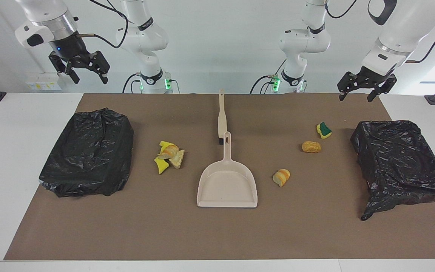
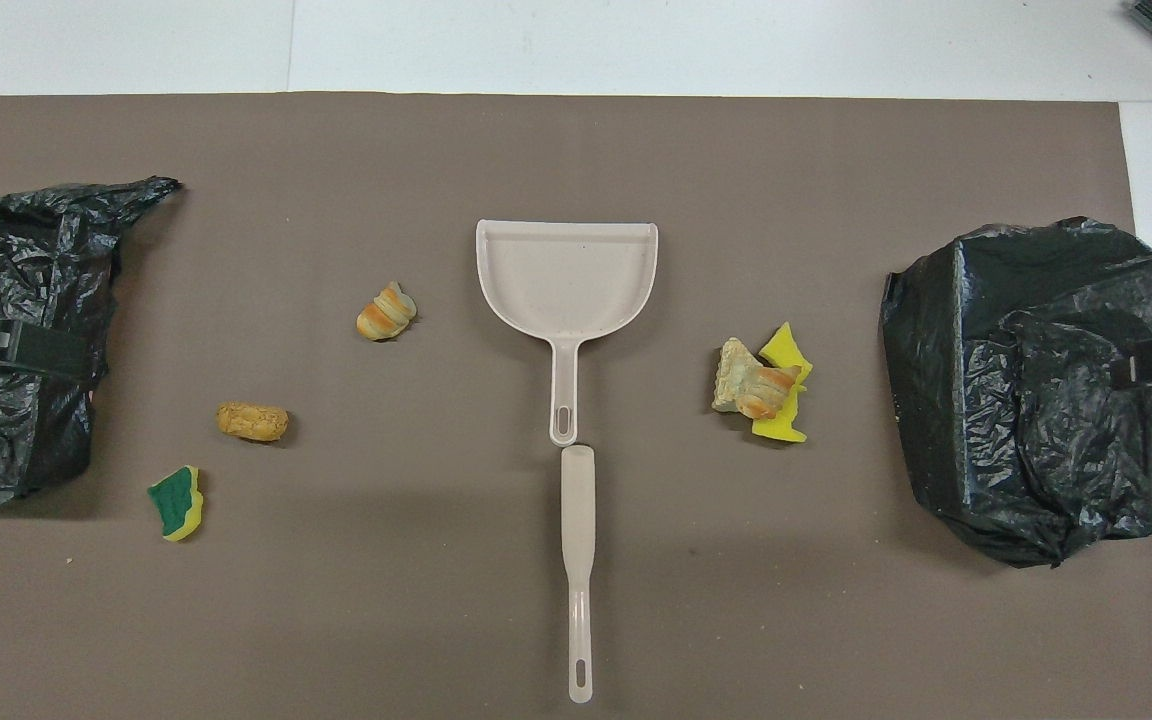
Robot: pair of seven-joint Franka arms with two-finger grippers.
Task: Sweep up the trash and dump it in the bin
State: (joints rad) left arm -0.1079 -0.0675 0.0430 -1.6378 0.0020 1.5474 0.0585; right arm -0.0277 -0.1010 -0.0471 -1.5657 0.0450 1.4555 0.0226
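Both grippers, left [image 1: 367,91] and right [image 1: 82,71], hang open and empty. I'd grip the beige plastic brush [image 1: 221,117] by its stiff handle at 12 o'clock; the sponge-and-bread trash [image 1: 169,156] looks light.

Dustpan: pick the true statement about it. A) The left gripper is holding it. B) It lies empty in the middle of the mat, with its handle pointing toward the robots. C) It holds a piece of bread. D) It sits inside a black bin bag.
B: the dustpan has a bare tray, lies mid-mat between the scraps, and its handle runs toward the robots, meeting the brush.
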